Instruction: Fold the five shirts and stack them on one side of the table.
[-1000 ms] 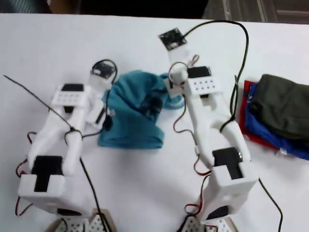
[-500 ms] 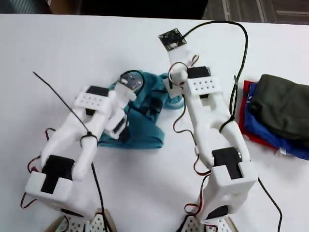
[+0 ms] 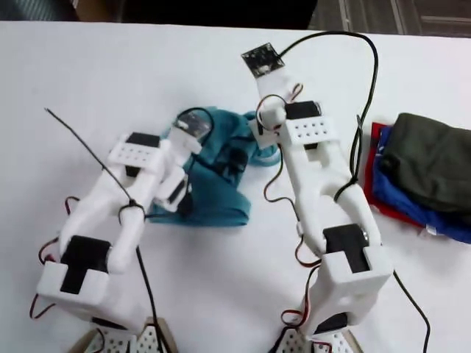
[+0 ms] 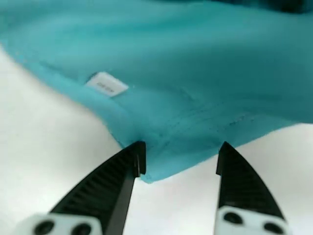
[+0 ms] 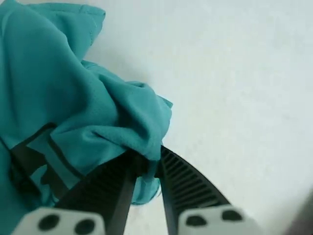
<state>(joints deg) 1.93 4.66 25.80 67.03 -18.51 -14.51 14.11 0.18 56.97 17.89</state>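
Cloth, soft and thin, lay crumpled between my two grippers: the teal shirt (image 3: 213,176), bunched in loose folds on the smooth white table (image 3: 88,73), with a dark print showing in its creases. My left gripper (image 4: 180,152) stood wide open, its ribbed black fingers (image 4: 120,183) on either side of a stitched hem corner and not closed on it. A small white label (image 4: 105,84) sat just beyond them. My right gripper (image 5: 146,164) was clamped on a gathered fold of the same shirt. Well off to that gripper's outer side lay a stack (image 3: 430,162) of folded shirts, dark green over blue over red.
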